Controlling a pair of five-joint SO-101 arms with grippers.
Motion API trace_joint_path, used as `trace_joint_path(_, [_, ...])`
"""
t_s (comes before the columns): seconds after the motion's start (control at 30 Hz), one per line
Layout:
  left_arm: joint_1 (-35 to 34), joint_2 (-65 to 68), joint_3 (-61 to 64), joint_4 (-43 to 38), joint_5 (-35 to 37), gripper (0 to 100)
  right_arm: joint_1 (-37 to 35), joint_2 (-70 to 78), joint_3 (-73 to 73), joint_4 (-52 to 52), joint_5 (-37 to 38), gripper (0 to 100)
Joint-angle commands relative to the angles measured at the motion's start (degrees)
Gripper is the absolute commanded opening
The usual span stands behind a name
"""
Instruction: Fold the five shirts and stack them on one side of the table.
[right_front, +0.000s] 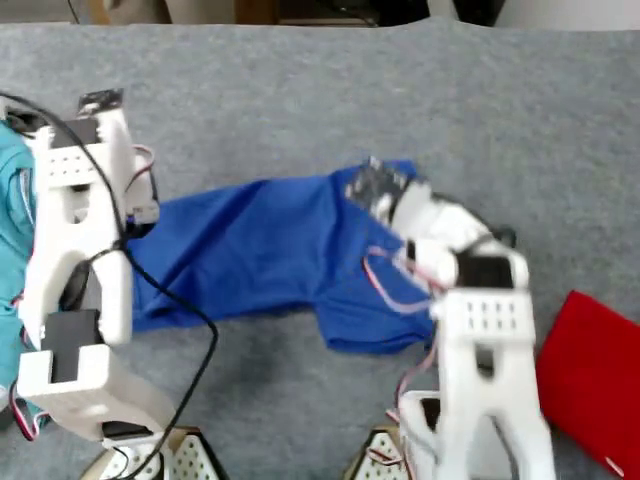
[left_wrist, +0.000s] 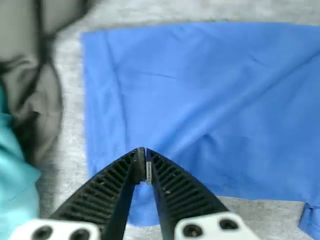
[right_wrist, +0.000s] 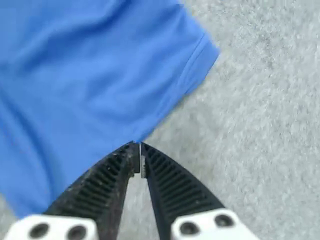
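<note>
A grey cloth-covered table (right_front: 300, 90) seen from above, with two white robot arms at the lower edge of the frame. A blue shirt (right_front: 270, 250) lies spread flat across the middle of the frame, running from the left arm over to the right arm, its cloth lightly creased. The left gripper (left_wrist: 142, 162) sits over the shirt's left end with its black ribbed fingers brought together at the tips. I cannot tell whether any cloth is caught between them. The right gripper (right_wrist: 138, 155) is at the shirt's right end, right on its edge where blue cloth meets bare table, its fingers also closed tip to tip. A teal shirt (right_front: 12, 220) lies bunched at the far left edge of the frame beside the left arm. A red shirt (right_front: 590, 370) lies at the lower right edge. The left wrist view also shows a rumpled grey garment (left_wrist: 35, 100) between the teal and blue shirts.
</note>
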Motion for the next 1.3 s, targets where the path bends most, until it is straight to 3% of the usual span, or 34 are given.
trace_joint_path(0.0, [1.49,-0.4,1.05,0.0,1.58,2,-0.57,12.62,-9.54,-4.22,-4.75,1.9])
trace_joint_path(0.13, [0.97,-0.4,7.91,-0.62,1.41,2,-0.48,24.57,-11.91,-10.73,-7.56,1.9])
trace_joint_path(0.3, [0.97,-0.4,14.15,-7.56,1.41,2,-1.19,35.47,-14.99,-17.41,-11.52,1.9])
trace_joint_path(0.57, [-3.96,0.66,19.69,-17.76,1.41,2,-1.01,48.4,-24.31,-13.27,-11.6,1.9])
trace_joint_path(0.77, [-8.79,10.24,18.99,-22.68,1.41,2,-1.01,52.09,-28.7,-9.05,-10.29,1.9])
trace_joint_path(0.97, [-13.36,17.98,7.65,-17.23,1.32,2,0.66,52.09,-28.79,-9.05,-9.23,1.9])
trace_joint_path(1.27, [-20.4,22.73,-3.96,-11.16,-4.48,2,1.01,52.44,-28.79,-9.41,-6.33,1.9])
